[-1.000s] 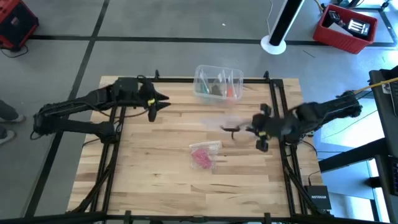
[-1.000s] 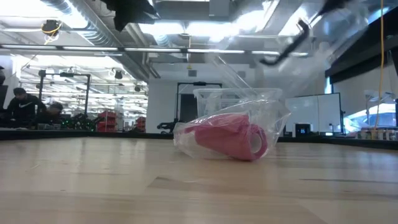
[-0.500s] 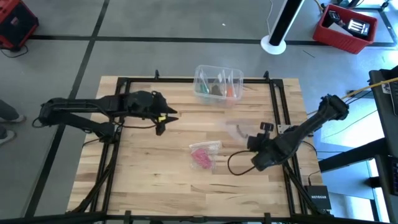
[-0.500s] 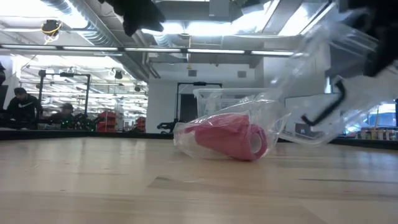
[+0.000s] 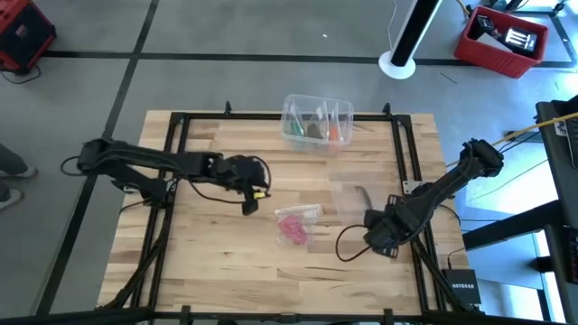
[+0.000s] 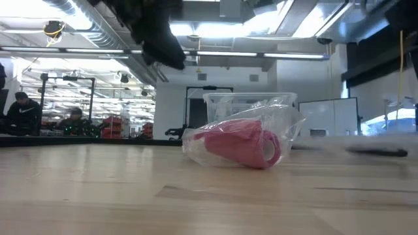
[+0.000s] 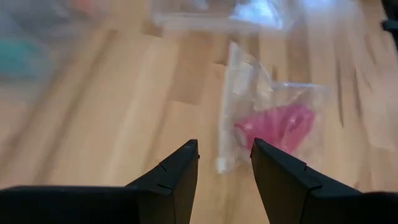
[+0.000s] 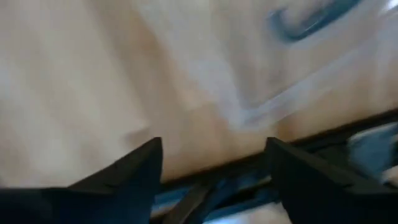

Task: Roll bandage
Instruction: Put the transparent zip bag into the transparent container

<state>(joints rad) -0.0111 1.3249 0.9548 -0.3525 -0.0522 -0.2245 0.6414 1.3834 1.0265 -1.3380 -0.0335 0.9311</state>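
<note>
Bandage: lying near the middle of the counter as a stubby pinkish-red roll, sitting inside a crumpled clear plastic wrapper; nothing is touching it. In the low view the roll is resting on its side with the wrapper bunching up around it.

Left end effector: hanging over the counter just to the left of the wrapped bandage, apart from it. In the left wrist view its two dark fingers are standing spread with a clear gap between them, gripping nothing, and the pink roll in its wrapper is showing just beyond them.

Right end effector: hovering low over the counter to the right of the bandage, near the right frame rail. In the right wrist view its fingers are standing wide apart with only bare wood and the rail between them, so it is holding nothing.

Flat clear bag: lying on the counter between the right arm and the bandage, with a dark item inside; what that item is cannot be made out.

Clear plastic box: sitting at the far edge of the counter, well apart from the bandage, holding small mixed things.

People: sitting in the room far behind the counter.
</note>
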